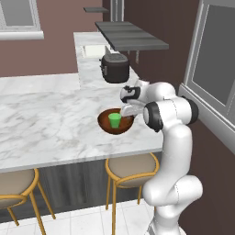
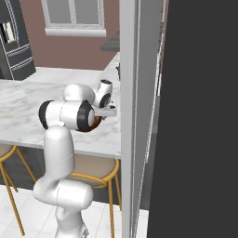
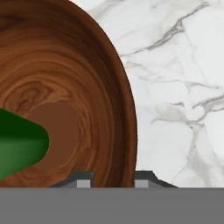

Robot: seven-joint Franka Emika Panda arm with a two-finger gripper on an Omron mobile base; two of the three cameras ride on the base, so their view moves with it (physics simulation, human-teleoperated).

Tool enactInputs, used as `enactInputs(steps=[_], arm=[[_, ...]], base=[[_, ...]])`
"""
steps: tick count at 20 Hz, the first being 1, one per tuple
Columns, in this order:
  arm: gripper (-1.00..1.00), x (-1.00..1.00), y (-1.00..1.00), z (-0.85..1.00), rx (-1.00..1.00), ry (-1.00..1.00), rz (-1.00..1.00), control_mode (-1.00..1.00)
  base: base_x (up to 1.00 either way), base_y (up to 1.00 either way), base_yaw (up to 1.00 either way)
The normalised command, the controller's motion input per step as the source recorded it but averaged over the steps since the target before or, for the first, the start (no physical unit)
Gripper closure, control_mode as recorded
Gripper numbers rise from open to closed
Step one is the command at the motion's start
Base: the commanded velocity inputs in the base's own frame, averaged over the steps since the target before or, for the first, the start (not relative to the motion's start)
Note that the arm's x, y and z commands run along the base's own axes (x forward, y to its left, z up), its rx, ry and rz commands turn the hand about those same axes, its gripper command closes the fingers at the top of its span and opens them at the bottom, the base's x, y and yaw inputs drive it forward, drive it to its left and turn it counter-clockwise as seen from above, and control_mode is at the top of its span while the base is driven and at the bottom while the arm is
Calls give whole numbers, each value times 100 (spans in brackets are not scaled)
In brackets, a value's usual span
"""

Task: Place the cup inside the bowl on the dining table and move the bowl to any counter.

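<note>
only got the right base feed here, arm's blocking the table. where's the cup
Observer: The cup stands upright inside the bowl, seen from the left base view.
Operator: and the bowl, off the table yet
Observer: No, it sits on the dining table, near the edge above the stools.
Operator: claw doing what
Observer: In the hand view the claw straddles the bowl's rim, one fingertip inside, the other outside over the marble.
Operator: anything close by
Observer: A dark toaster stands beyond the bowl, apart from it.
</note>
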Motion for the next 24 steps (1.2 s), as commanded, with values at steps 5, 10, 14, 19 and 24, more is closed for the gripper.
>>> enactInputs(steps=[5,10,14,19,24], arm=[[100,0,0,13,3,4,0,-100],[100,0,0,9,7,1,0,-100],[100,0,-1,1,7,0,0,-100],[100,0,0,9,7,0,0,-100],[100,0,0,24,7,0,0,-100]], base=[[0,0,0],[0,0,0],[0,0,0],[0,0,0],[0,0,0]])
